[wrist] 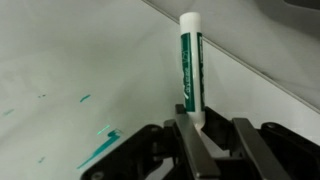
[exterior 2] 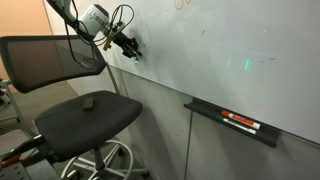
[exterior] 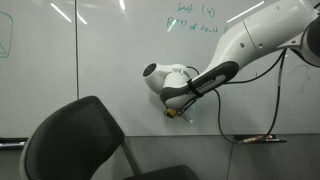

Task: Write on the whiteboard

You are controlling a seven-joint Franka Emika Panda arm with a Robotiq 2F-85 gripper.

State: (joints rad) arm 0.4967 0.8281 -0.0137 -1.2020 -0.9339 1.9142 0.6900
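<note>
The whiteboard (exterior: 100, 50) is a large glossy white wall board, seen in both exterior views (exterior 2: 230, 50) and filling the wrist view (wrist: 60, 60). Teal handwriting (exterior: 195, 20) sits near its top. My gripper (exterior: 180, 112) is shut on a white marker with a green label (wrist: 190, 70). It holds the marker pointed at the board, with the tip at or very near the surface (exterior 2: 137, 53). Teal-green strokes (wrist: 100, 145) show on the board beside the fingers (wrist: 205, 125).
A black office chair (exterior: 80, 140) stands close in front of the board (exterior 2: 85, 110). A narrow tray ledge (exterior 2: 205, 108) holds a red and a green marker (exterior 2: 240, 122). A black cable (exterior: 216, 115) hangs from the arm.
</note>
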